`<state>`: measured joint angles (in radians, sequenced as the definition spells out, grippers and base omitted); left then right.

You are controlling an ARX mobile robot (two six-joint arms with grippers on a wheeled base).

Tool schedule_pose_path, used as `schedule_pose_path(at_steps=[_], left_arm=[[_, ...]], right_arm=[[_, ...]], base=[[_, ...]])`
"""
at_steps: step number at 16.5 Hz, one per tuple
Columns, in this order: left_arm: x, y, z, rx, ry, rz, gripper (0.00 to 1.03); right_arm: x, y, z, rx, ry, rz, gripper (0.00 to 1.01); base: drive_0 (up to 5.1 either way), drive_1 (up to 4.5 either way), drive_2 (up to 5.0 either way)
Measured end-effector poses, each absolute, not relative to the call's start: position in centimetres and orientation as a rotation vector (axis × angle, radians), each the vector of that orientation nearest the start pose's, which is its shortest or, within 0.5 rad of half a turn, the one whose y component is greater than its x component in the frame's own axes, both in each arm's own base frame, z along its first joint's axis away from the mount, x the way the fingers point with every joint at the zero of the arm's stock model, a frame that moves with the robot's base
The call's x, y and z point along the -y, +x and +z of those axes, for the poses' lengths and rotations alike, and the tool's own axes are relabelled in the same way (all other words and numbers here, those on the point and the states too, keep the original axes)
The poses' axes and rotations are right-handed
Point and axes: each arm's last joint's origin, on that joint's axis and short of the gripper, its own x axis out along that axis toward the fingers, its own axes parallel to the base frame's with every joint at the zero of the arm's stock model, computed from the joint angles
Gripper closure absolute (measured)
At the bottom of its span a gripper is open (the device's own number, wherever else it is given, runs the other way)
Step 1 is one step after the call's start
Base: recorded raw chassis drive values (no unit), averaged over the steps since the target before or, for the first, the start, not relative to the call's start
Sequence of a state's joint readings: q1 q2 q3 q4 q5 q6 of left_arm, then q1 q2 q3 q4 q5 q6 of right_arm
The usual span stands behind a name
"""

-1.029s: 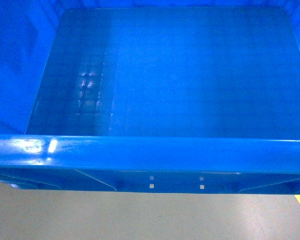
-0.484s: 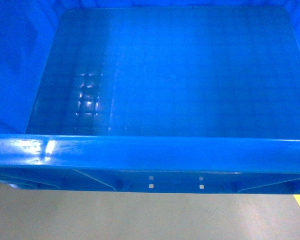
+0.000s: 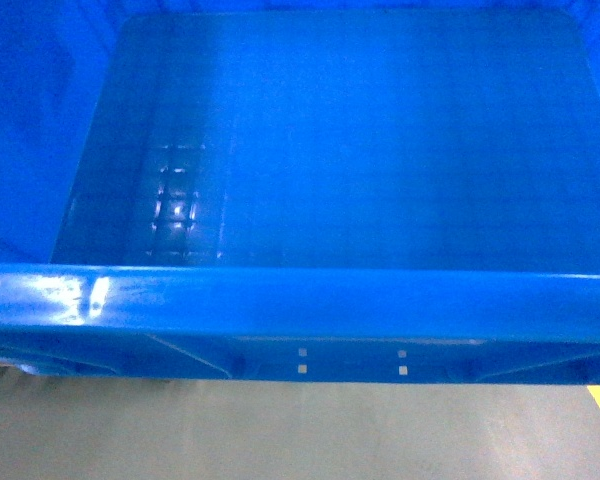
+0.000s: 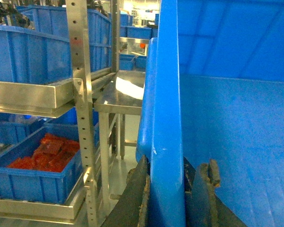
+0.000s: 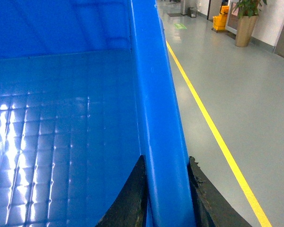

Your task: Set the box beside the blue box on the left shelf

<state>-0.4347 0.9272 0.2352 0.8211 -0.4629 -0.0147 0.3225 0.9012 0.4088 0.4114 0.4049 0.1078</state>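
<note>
Box (image 3: pixel 360 150) held up over grey floor (image 3: pixel 280 430), left gripper (image 4: pixel 166 198) and right gripper (image 5: pixel 166 194) each clamped on opp. side rims, metal rack (image 4: pixel 80 94) w/ blue crates (image 4: pixel 28 52) just beside its left wall.

The box (image 3: pixel 310 300) looks like glossy blue plastic; its rim is smooth and catches bright glare, and its floor (image 5: pixel 61 142) is shiny with a faint moulded grid; the rack (image 4: pixel 83 94) beside it is bare brushed metal, dull silver, its upright punched with holes; the crates (image 4: pixel 33 56) on it are matt blue plastic with ribbed walls; the gripper pads (image 4: pixel 201 189) on the rim look like worn, rough black rubber; the concrete-like ground (image 5: pixel 236 85) is smooth grey with a slight sheen and a painted yellow line (image 5: pixel 213 127).
</note>
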Motion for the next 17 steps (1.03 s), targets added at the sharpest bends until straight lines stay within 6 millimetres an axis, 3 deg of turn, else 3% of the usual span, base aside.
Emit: schedule_pose_path(at_steps=[4, 17], left_arm=[[6.48, 17.00, 21.56, 0.111, -0.072, 0.025, 0.93], [6.47, 17.00, 21.56, 0.111, -0.071, 0.027, 0.93]], right_arm=[[-5.10, 18.82, 23.91, -0.076, 0.077, -0.085, 0.86], [-5.09, 18.79, 23.91, -0.078, 0.076, -0.086, 0.86]], base=[[0.0, 0.00, 0.0], [-4.9, 2.52, 2.5]])
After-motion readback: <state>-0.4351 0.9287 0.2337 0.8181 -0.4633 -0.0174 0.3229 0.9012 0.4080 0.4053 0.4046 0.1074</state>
